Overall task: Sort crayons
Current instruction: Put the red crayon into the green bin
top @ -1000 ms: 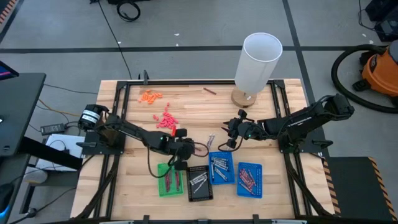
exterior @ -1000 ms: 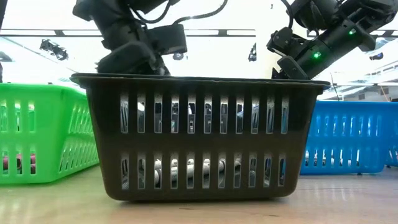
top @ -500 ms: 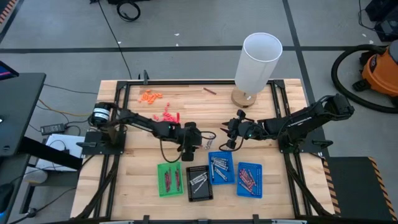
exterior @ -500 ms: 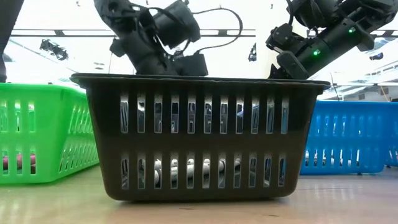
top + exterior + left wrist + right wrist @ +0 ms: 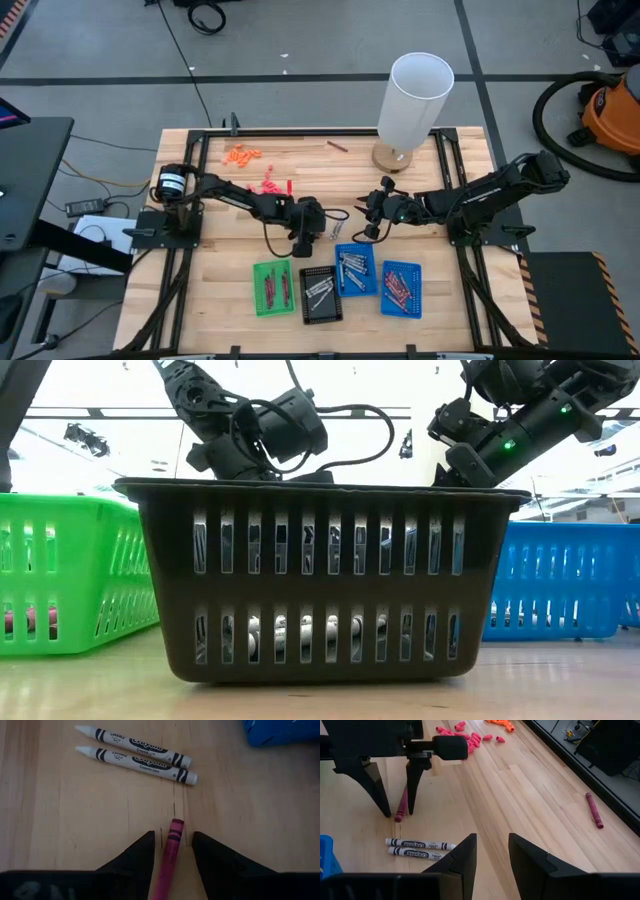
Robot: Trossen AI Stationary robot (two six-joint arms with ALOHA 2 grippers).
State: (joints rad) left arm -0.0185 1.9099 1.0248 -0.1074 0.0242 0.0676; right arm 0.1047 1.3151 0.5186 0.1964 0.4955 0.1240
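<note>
Near the table's middle, the left gripper (image 5: 172,845) stands tips-down on the wood, its two dark fingers parted on either side of a maroon crayon (image 5: 170,855) that lies flat between them. Small gaps show on both sides of the crayon, so the fingers straddle it and do not pinch it. In the right wrist view the same gripper (image 5: 395,810) has both tips at the board with the maroon stick (image 5: 401,805) lying between them.

Just beyond the crayon's tip lie two grey crayons (image 5: 137,755) side by side, nearly touching each other. From above they sit at about 3 o'clock of the left gripper (image 5: 310,225), above the nearer blue tray (image 5: 355,270).

At 3 o'clock of the table's centre hangs the right gripper (image 5: 365,215), over bare wood. Its fingers (image 5: 460,860) are partly open and hold nothing.

Four trays stand in a row along the table's 6 o'clock edge: a green tray (image 5: 274,290) with red crayons, a black tray (image 5: 320,294) with grey ones, the blue tray with grey ones, and a second blue tray (image 5: 401,288) with red ones.

Toward 11 o'clock lie pink bits (image 5: 268,186) and, farther out, orange bits (image 5: 242,154). One more maroon crayon (image 5: 337,145) lies alone near the 12 o'clock edge, beside a white cylinder (image 5: 413,100) on a round wooden base.
</note>
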